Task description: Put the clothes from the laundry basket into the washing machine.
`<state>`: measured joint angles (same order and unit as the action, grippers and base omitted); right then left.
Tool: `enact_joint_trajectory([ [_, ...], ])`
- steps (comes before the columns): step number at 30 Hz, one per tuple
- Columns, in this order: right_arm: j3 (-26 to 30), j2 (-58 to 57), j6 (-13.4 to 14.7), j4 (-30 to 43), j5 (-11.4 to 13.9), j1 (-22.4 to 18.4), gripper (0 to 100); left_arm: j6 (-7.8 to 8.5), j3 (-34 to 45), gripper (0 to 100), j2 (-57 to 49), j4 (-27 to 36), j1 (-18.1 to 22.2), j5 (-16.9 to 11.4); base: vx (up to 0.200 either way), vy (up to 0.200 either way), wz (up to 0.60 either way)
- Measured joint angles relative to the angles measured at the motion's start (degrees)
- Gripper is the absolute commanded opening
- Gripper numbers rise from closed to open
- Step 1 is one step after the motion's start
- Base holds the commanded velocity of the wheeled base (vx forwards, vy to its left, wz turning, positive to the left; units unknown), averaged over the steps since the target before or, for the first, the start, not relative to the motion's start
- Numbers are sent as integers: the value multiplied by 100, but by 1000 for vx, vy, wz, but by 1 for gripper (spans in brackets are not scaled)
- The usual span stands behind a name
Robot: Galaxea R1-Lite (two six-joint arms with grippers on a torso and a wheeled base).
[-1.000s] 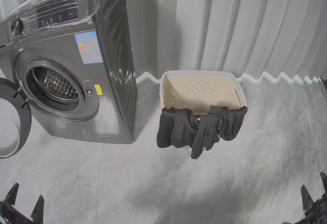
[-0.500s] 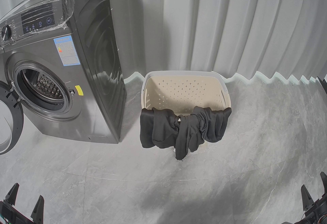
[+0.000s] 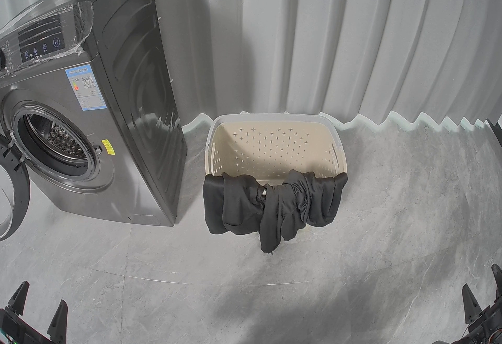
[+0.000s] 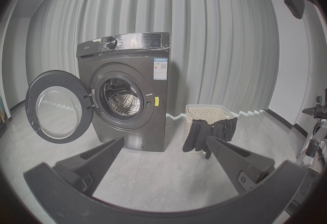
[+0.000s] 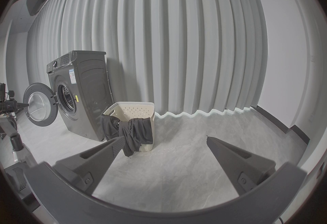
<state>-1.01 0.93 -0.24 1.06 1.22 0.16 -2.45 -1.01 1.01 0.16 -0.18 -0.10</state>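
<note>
Dark clothes [image 3: 272, 201] drape the front rim of the basket [image 3: 272, 119] beside the open-doored washer [image 3: 130, 99], while the left gripper [image 3: 43, 293] and right gripper [image 3: 481, 282] hang wide open, empty

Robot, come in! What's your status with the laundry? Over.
Left gripper, right gripper open, empty. Black clothes draped over near rim of cream plastic laundry basket. Grey washing machine, round door open.

Staged laundry room, grey front-loading washing machine [image 3: 78, 120], cream perforated plastic laundry basket [image 3: 272, 144], white pleated curtain backdrop [image 3: 340, 26], grey marbled floor [image 3: 314, 277]
</note>
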Motion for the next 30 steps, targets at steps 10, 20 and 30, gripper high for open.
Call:
enact_joint_trajectory([
  [10,0,0,0,0,-2,-2,100,0,0,100,0,2,0,2,0,-60,0],
  [20,0,0,0,0,-2,0,100,0,0,100,0,2,0,2,0,-60,0],
  [30,0,0,2,-2,0,-5,100,2,0,100,0,2,-2,0,40,0,0],
])
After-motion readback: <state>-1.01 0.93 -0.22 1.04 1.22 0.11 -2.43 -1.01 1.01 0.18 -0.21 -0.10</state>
